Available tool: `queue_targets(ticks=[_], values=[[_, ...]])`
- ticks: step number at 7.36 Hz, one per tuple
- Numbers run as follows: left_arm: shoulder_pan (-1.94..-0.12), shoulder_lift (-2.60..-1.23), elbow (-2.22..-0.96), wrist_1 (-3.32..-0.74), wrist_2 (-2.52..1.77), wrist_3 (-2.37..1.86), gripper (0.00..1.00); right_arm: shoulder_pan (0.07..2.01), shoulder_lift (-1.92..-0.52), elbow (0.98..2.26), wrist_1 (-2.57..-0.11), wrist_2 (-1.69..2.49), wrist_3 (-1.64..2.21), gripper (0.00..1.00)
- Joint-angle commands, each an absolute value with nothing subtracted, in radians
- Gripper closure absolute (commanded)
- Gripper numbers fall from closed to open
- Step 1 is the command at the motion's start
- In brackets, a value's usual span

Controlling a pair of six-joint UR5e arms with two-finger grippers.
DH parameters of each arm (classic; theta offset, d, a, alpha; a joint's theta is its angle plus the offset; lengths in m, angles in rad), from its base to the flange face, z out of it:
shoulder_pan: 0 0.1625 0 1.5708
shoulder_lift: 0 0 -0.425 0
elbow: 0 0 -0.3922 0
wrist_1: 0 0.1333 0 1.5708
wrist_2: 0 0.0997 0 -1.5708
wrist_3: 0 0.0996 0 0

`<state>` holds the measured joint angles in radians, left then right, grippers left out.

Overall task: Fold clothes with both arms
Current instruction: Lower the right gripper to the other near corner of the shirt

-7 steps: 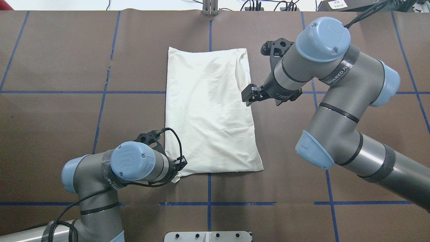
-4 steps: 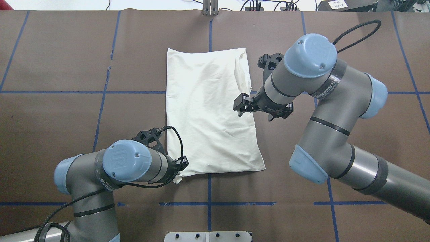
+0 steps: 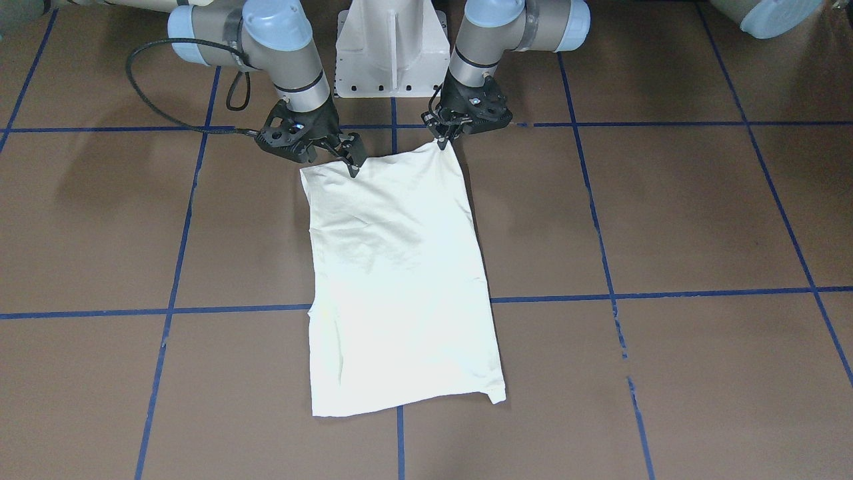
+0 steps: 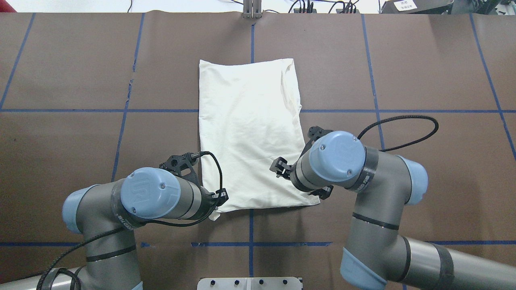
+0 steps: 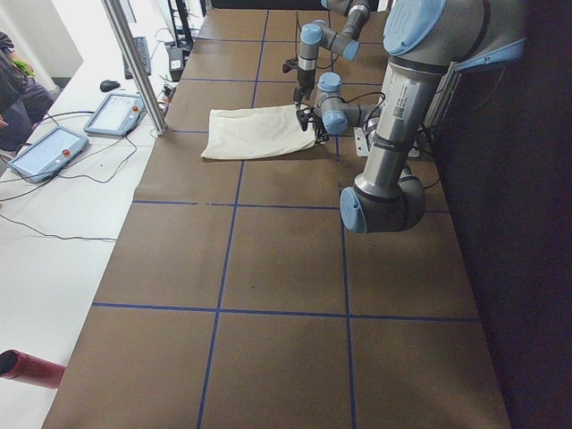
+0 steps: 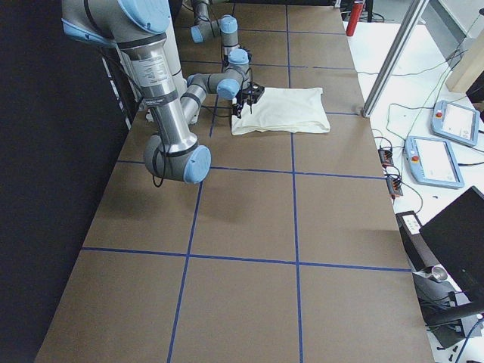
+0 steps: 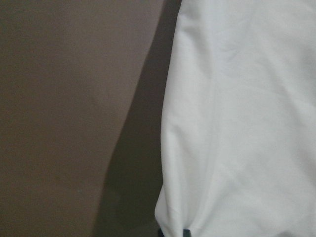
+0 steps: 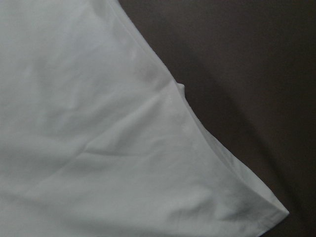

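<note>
**Folded shirt lies mid-table, one corner pinched**

The cream T-shirt [image 4: 250, 133] is folded to a long rectangle with plain fabric up. It lies flat at the centre of the table [image 4: 80, 60], and from my overhead camera its long sides run from 12 to 6 o'clock. Its edges are straight, except for a layered, wavy hem on the 3 o'clock side and a small tab poking out at the 7 o'clock corner.

At that corner the left gripper [image 3: 443, 139] is clamped on the T-shirt and draws the cloth up into a small peak. The right gripper [image 3: 353, 159] is at the 5 o'clock corner with its jaws apart. I cannot tell whether its tips touch the fabric.

Brown covering ruled by blue tape lines [image 4: 121, 110] lies open on every side of the shirt, widest toward 9 and 3 o'clock. The white pedestal [image 3: 390, 47] stands at 6 o'clock between the arms. Past the 12 o'clock edge, a white bench [image 6: 393, 53] carries control tablets [image 6: 442, 121] and cables.

From overhead, the left wrist covers its own fingertips. The left wrist camera shows the cloth pinched between the fingertips; the right one shows no grip.
</note>
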<state>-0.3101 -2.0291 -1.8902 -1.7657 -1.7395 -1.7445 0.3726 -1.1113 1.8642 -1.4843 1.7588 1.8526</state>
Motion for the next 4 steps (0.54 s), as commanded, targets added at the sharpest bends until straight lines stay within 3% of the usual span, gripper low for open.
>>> queue_targets(ticks=[1,4], values=[[-0.31,-2.029,-1.885,-1.769,-1.74,-1.738,1.0,0.305,-1.16,1.867,-1.476,1.706,1.944,0.0],[-0.308,-2.036,-1.881,-1.772,-1.74,-1.738,1.0,0.302,-1.158,1.842,-1.476,1.695,1.934,0.0]])
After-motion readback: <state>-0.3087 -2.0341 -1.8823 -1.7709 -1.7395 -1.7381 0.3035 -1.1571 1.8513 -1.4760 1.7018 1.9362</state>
